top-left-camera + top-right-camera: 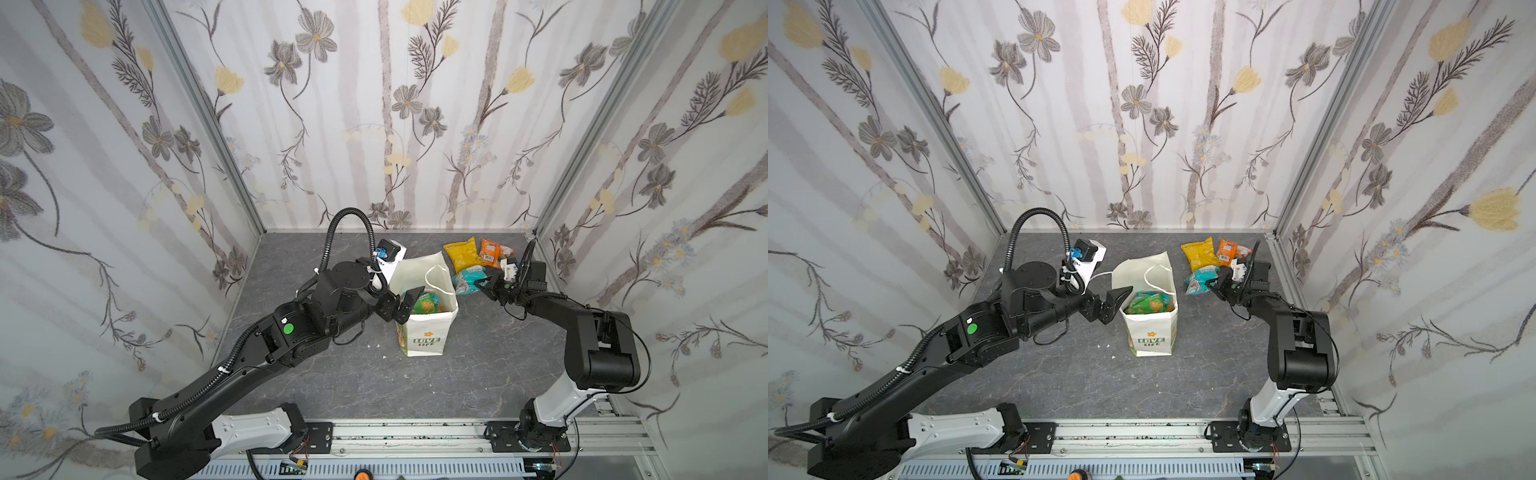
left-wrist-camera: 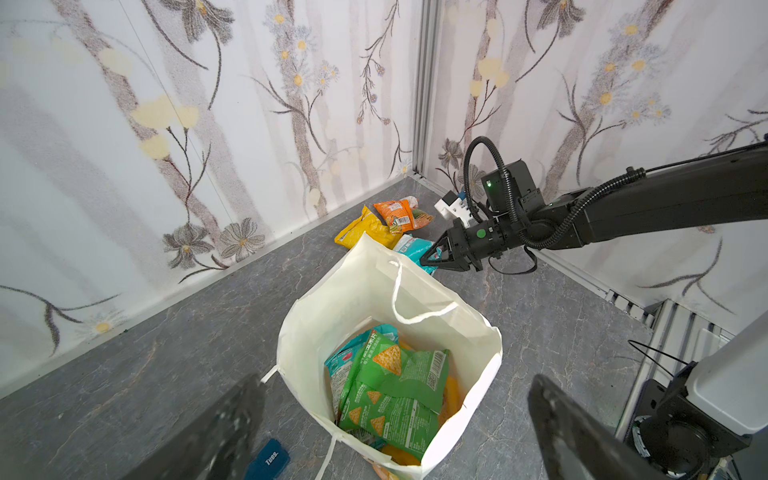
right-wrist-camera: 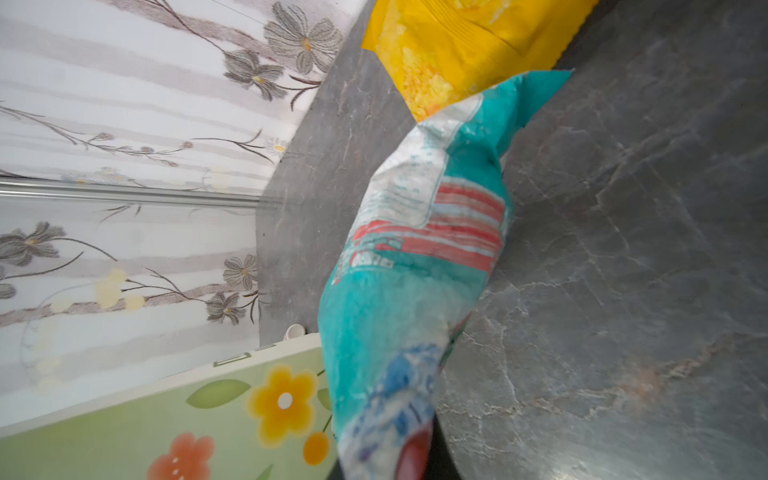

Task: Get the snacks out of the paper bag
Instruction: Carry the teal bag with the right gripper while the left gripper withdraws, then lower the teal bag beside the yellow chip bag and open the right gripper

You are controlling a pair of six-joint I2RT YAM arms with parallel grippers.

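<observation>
Grey marble tabletop (image 1: 478,374): left gripper (image 1: 409,305) spread above the paper bag (image 1: 424,340), right gripper (image 1: 478,286) seemingly pinching 1 teal packet (image 1: 467,279); reaching in could topple the light bag.

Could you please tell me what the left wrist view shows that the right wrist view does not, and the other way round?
Only the left wrist view looks into the paper bag, where a green packet lies on top, and shows the orange packet, the dark blue box and the right gripper shut on the teal packet. Only the right wrist view shows the bag's green flowered side. Both show the yellow packet, that teal packet and the grey table.
</observation>
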